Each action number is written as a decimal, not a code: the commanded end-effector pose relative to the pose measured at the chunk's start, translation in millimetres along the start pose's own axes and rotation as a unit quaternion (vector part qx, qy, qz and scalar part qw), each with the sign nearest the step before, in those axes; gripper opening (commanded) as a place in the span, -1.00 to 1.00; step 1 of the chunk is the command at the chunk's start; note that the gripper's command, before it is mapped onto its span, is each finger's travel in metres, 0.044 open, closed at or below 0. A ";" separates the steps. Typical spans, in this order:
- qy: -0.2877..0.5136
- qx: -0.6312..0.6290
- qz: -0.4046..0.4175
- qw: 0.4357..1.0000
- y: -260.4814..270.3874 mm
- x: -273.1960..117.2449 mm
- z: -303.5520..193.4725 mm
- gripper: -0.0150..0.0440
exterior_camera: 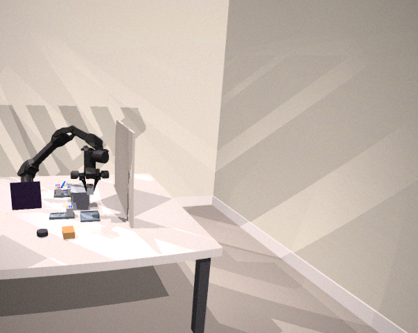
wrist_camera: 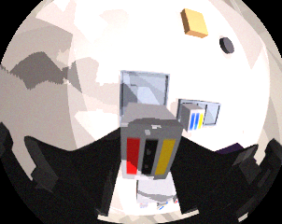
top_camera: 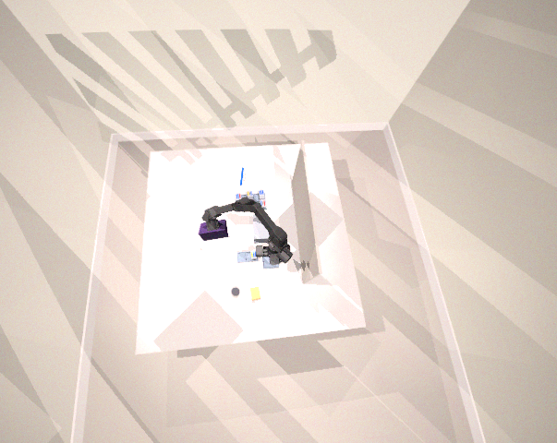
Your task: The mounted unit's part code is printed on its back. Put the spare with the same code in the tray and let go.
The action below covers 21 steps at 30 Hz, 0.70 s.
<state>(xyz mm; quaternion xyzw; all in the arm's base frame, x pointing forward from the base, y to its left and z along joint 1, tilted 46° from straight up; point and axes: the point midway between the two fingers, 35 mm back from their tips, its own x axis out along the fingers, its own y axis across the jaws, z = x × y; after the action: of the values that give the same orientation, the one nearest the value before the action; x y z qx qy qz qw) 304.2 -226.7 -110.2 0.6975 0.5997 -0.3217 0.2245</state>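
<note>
Wrist view showed you the pincer (wrist_camera: 148, 156) clamped on a small grey block spare with red, black and yellow stripes (wrist_camera: 150, 149) on its face, held up off the white bench (wrist_camera: 91, 44). Beyond it, further out along the pincer's line of sight, lay a shallow blue-grey square tray (wrist_camera: 145, 88), open and with nothing in it that could be made out. Just to the right of that tray sat another small grey spare with blue and yellow stripes (wrist_camera: 195, 116) on a second flat holder (wrist_camera: 211, 110).

From the exterior view, you would have found the pincer hanging above the grey box-shaped mounted unit (exterior_camera: 80, 199), with the tray nearer the bench's front edge and lower down. So the coming move likely turned on carrying the spare forward and down. An orange block (wrist_camera: 195, 22) and a dark round puck (wrist_camera: 226, 44) lay well apart, further out. Whether the stripes matched the unit's code could not be told.
</note>
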 end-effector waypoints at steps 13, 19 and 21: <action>0.002 0.003 0.001 1.000 0.8 16.2 0.3 -0.49; 0.002 0.003 0.001 1.000 1.2 21.7 0.4 -0.49; 0.002 0.003 0.001 1.000 1.3 23.5 0.4 -0.49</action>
<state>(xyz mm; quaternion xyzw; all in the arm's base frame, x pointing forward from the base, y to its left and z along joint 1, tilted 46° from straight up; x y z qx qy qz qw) 307.4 -214.3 -124.5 0.6976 0.5994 -0.3217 0.2246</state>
